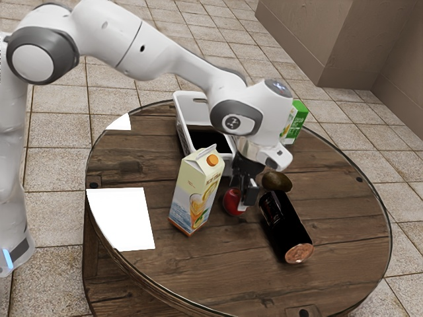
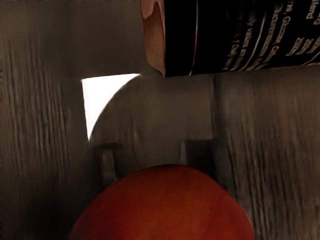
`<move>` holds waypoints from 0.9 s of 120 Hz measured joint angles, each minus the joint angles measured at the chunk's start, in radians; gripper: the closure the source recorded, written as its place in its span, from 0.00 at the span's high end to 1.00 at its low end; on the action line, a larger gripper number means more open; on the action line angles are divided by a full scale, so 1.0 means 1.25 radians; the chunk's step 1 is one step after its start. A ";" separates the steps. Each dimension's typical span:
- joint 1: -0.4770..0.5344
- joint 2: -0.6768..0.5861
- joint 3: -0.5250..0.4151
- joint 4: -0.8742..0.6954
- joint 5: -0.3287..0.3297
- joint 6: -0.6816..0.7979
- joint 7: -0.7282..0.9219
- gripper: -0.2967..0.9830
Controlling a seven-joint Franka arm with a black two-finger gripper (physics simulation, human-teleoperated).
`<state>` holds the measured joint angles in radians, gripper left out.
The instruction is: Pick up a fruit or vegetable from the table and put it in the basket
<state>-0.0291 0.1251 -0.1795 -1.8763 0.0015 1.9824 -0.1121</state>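
My gripper [image 1: 243, 193] is low over the round wooden table [image 1: 337, 224], right at a red apple [image 1: 230, 203]. Part of the apple is hidden behind the gripper, and whether it is gripped cannot be told. In the wrist view the apple [image 2: 165, 207] looms large and rounded at the lower edge, just under my hand. A dark brown-green oval fruit or vegetable [image 1: 277, 181] lies beside the gripper, on the exterior view's right. The white basket [image 1: 188, 100] stands behind the juice carton, its near side partly covered by the carton and arm; the part of its inside in view is dark.
A juice carton [image 1: 196, 191] stands upright close to the apple, toward the exterior view's left. A black bottle [image 1: 284, 224] lies on its side across from it; its end [image 2: 225, 37] is at the top edge in the wrist view. Farther back stands a green carton [image 1: 299, 121].
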 joint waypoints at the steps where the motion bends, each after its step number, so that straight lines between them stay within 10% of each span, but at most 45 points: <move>1: 0.000 0.001 0.000 0.000 0.000 0.001 0.000 0.77; 49: -0.001 0.028 0.000 -0.013 0.002 0.035 0.000 0.77; 69: -0.001 0.030 0.000 -0.014 0.004 0.041 -0.001 0.57; 108: -0.015 -0.091 -0.048 -0.007 0.010 -0.002 -0.008 0.53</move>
<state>-0.0477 0.0114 -0.2392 -1.8852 0.0144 1.9795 -0.1224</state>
